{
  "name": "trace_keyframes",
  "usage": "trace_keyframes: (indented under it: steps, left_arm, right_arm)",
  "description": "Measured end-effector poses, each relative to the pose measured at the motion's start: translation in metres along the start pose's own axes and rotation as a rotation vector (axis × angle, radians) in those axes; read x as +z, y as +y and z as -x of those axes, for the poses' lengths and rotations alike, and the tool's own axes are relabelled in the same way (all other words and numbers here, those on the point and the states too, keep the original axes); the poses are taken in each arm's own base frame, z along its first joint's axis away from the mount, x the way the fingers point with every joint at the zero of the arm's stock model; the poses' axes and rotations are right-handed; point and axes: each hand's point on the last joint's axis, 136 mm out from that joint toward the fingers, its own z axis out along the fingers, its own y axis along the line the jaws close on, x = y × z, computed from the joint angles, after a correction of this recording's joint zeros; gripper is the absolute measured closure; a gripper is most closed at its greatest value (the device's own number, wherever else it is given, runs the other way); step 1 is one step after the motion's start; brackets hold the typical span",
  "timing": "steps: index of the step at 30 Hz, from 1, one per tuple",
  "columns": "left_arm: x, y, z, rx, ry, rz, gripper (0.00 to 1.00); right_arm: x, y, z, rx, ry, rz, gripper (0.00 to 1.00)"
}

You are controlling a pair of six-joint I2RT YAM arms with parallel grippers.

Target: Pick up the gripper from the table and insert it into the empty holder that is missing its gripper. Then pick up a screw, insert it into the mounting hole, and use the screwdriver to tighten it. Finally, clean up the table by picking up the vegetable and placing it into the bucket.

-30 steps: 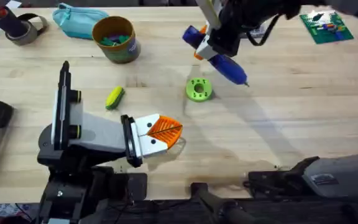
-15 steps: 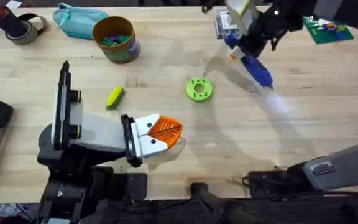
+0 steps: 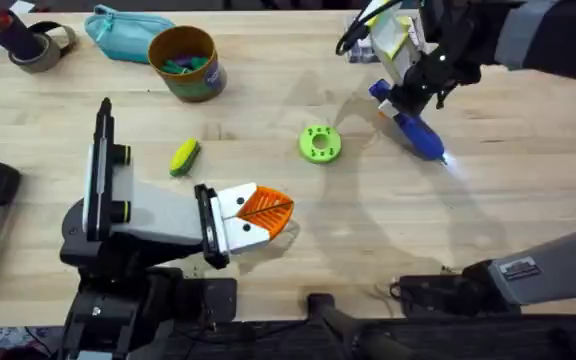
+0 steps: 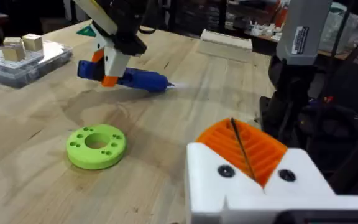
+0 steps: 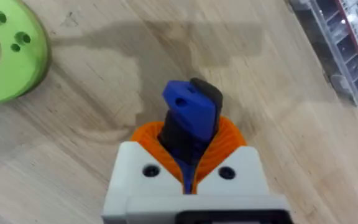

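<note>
Toward the far right of the table (image 3: 388, 250), the screwdriver (image 3: 409, 122) is clamped between the orange pads of the right pincer (image 3: 404, 103) and held slanted, its metal tip pointing toward the near right and close to the wood. From the right wrist, the blue body (image 5: 189, 121) is seen gripped between the two ribbed pads. At the near left, the left pincer (image 3: 265, 212) is held low over the table with its orange fingers pressed together, nothing between them; the white holder (image 3: 236, 218) behind them is fitted with its finger. The vegetable (image 3: 184, 156) is lying on the wood just beyond the left arm, well apart from the bucket (image 3: 185, 62) at the far left, which is standing upright beside a teal pouch (image 3: 123, 32). A lime-green disc (image 3: 319, 143) is lying between the two pincers, touched by neither.
</note>
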Motion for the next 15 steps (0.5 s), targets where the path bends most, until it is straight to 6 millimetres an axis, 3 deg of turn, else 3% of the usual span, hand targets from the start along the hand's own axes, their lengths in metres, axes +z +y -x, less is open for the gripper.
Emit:
trace_keyframes:
  steps: [9,15]
  left_arm:
    - [0.000,0.000,0.000,0.000,0.000,0.000,0.986]
    - [0.000,0.000,0.000,0.000,0.000,0.000,0.996]
  right_arm:
    - [0.001,0.003,0.000,-0.004,-0.003,0.008,0.957]
    - [0.003,0.032,-0.008,-0.149,0.057,0.078,0.958]
